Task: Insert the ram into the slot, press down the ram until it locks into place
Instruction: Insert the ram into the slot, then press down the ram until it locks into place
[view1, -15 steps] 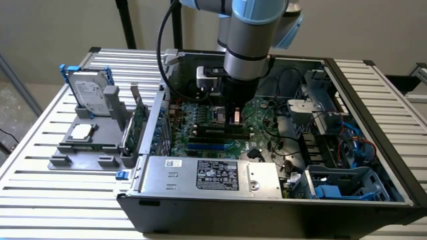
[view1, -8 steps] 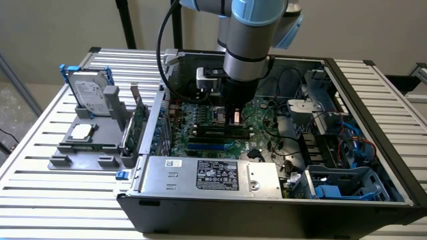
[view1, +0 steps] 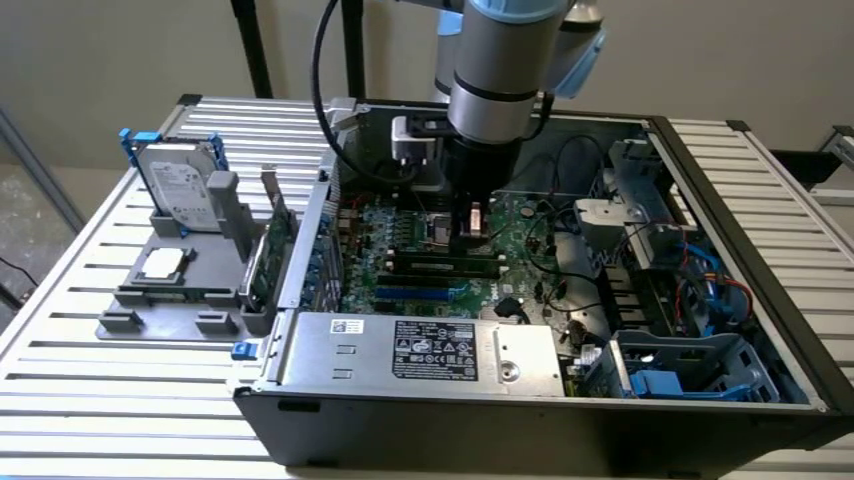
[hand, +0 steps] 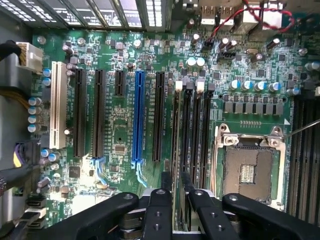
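My gripper (view1: 470, 232) is down inside the open computer case, over the motherboard (view1: 400, 290). In the wrist view its two black fingers (hand: 165, 181) stand close together on either side of the ram (hand: 175, 145). The ram appears as a thin strip seen edge-on. It runs along the outermost slot (hand: 176, 100) of a row of black memory sockets with pale end clips (hand: 200, 86). The gripper (hand: 175, 182) is part open around the ram. I cannot tell how deep the ram sits in the slot. In the exterior view the memory sockets (view1: 441, 266) lie just in front of the gripper.
A bright-blue socket (hand: 138, 117) and black card slots lie beside the memory sockets, with the bare processor socket (hand: 247, 172) on the other side. Cables (view1: 567, 290), drive cages (view1: 667, 380) and the power supply (view1: 414, 350) crowd the case. A grey fixture (view1: 174, 280) holding a hard drive stands at the exterior view's left.
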